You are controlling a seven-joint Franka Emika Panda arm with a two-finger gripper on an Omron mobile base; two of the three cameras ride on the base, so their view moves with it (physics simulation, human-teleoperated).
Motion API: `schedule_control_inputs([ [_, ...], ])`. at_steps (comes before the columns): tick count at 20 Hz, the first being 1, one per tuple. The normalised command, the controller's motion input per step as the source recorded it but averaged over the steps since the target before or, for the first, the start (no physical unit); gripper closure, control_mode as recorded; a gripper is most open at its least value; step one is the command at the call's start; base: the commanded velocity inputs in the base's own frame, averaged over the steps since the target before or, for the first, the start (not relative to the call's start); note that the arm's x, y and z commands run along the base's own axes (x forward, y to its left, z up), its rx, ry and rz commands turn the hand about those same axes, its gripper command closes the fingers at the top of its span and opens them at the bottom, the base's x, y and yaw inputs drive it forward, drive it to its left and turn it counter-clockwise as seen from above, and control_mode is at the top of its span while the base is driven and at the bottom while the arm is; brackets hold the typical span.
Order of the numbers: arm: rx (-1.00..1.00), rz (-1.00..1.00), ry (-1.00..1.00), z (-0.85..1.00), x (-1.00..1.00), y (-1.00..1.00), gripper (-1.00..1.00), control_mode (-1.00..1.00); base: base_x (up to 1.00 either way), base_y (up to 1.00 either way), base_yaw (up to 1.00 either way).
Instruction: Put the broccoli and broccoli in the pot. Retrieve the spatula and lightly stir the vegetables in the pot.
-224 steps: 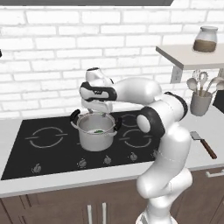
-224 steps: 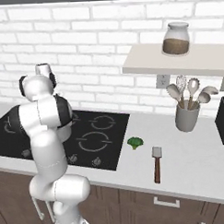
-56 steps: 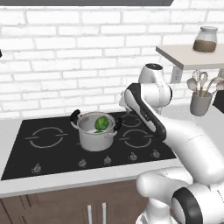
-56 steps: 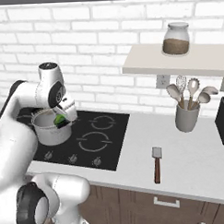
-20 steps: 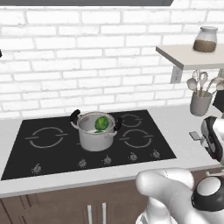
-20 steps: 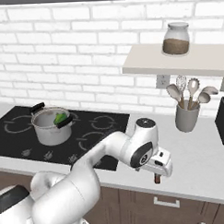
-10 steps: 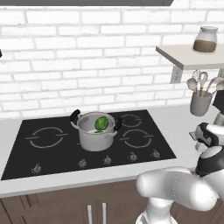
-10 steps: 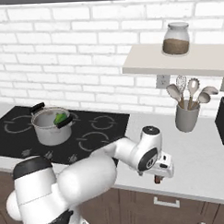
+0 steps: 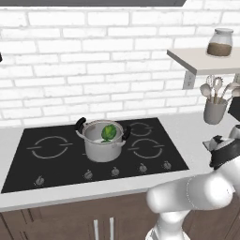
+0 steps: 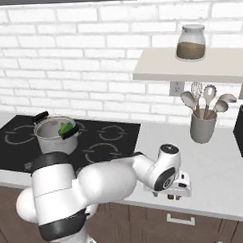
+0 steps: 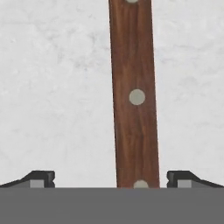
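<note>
I'm hanging my gripper [image 11: 111,179] low over the counter [image 11: 52,87], jaws spread wide and holding nothing, one dark tip at the lower left of the hand view, the other at the lower right. Between them the spatula [image 11: 133,96] is running as a brown wooden handle with pale rivets, straight up the middle of the frame and a touch right of centre.

In the right base view my hand is sitting near the counter's front edge, low and right of centre, bent down over that handle. The pot [image 10: 55,134] is standing on the black hob [image 10: 109,139] at the left of that frame, well apart from me, with broccoli [image 10: 66,129] showing green inside; I can't tell whether both florets are in there. In the left base view the pot [image 9: 103,140] is at mid-frame, green showing at its rim.

What's worrying me: the handle is lying nearer my right tip, so closing may nudge it sideways before both pads bite. It's flat against the counter too, so if I'm riding too high I'll pinch its top edges and it'll slip; too low and I'm jamming my tips into the stone.
</note>
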Motion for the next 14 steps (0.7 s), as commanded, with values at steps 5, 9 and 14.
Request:
schedule_control_inputs([
  [5, 0.0, 0.03, 0.0, -0.31, 0.21, -0.16, -1.0, -1.0, 0.0, 0.0, 0.0],
  [9, 0.0, 0.04, 0.0, -0.46, 0.0, -0.05, -1.0, -1.0, 0.0, 0.0, 0.0],
  [14, -0.07, 0.02, 0.0, -0.67, 0.0, 0.13, 1.0, -1.0, 0.0, 0.0, 0.0],
])
